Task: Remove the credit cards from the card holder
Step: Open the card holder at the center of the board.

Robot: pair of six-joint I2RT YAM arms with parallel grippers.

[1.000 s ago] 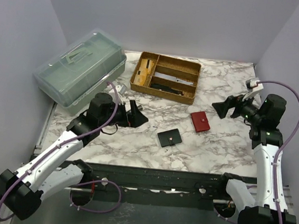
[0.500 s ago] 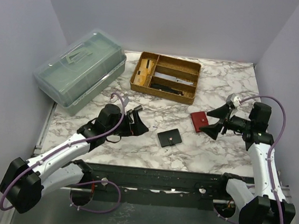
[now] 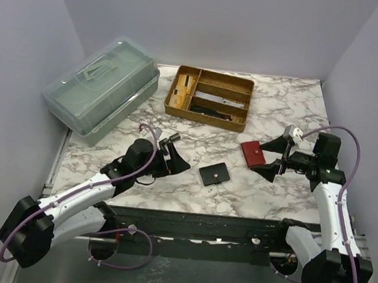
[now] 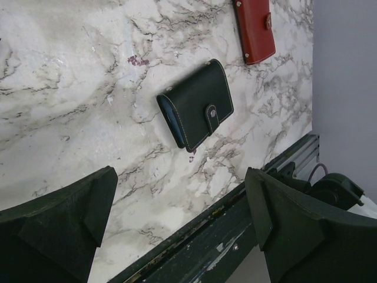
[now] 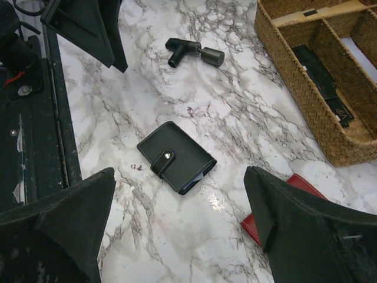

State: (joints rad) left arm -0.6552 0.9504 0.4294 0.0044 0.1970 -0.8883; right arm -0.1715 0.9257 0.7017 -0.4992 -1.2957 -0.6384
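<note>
Black card holder [image 3: 214,175] snapped shut; red wallet [image 3: 253,154] near — woven tray [image 3: 206,118] behind.

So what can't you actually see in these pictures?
- Cards inside the black wallet: left wrist view, flap snapped shut; only a bluish edge shows.
- Red wallet: left wrist view, cut off by the top edge.
- Basket contents: top view, too small.
- Plastic box: top view, cloudy lid hides the inside.
</note>
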